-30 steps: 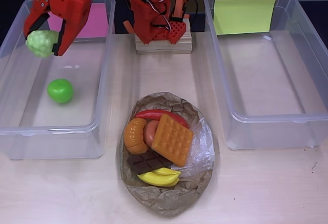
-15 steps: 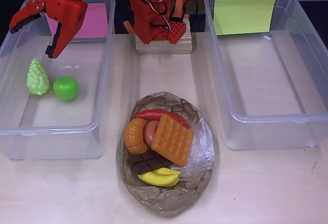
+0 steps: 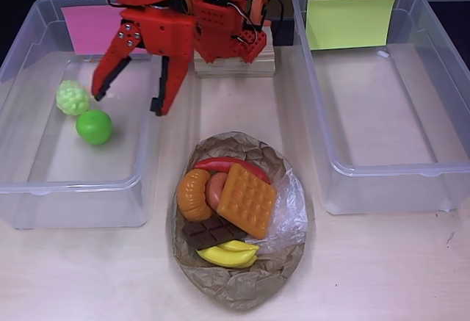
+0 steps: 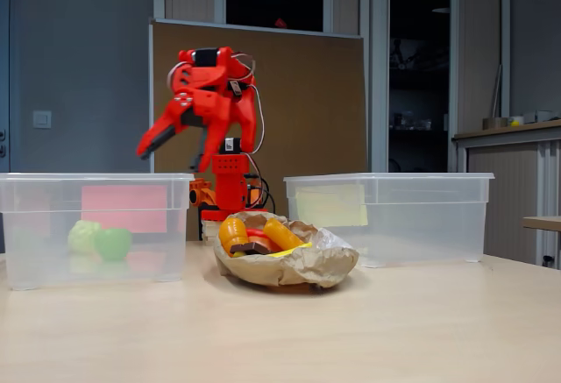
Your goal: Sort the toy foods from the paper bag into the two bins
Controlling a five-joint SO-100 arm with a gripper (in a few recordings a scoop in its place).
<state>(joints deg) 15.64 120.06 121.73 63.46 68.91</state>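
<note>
Toy foods: six pieces are left in the paper bag (image 3: 239, 277), which lies between the two bins at the table's near edge in the overhead view; two are already sorted. Green grapes (image 3: 73, 97) and green apple (image 3: 94, 126) lie touching in the pink-label bin (image 3: 22, 181), left of the bag; the yellow-label bin (image 3: 440, 167), right of the bag, holds no food.

In the bag: orange waffle (image 3: 247, 199) on top, tilted, centre-right; orange croissant (image 3: 194, 195) at its left; reddish-brown sausage partly covered between those two; red chili (image 3: 220, 164) along the bag's far rim; dark chocolate bar (image 3: 211, 233) under the waffle's near corner; yellow banana (image 3: 229, 253) at the bag's near side.

Gripper (image 3: 131, 97) is spread wide with nothing held, poised over the pink-label bin's right wall, far-left of the bag; in the fixed view it (image 4: 175, 142) sits well above bin height.

Handling, as judged: pieces look like hollow hard plastic, so light, stiff and smooth; slip is the risk, not crushing. The waffle is best taken first, across its two opposite flat edges; its tilt gives a raised edge to close on. The croissant could be pinched across its narrow middle; chili and banana across the body, not the tapered ends. The bag is crumpled and light, and is likely to shift or lift if snagged; its clear shiny patch (image 3: 290, 211) right of the waffle should be avoided.
</note>
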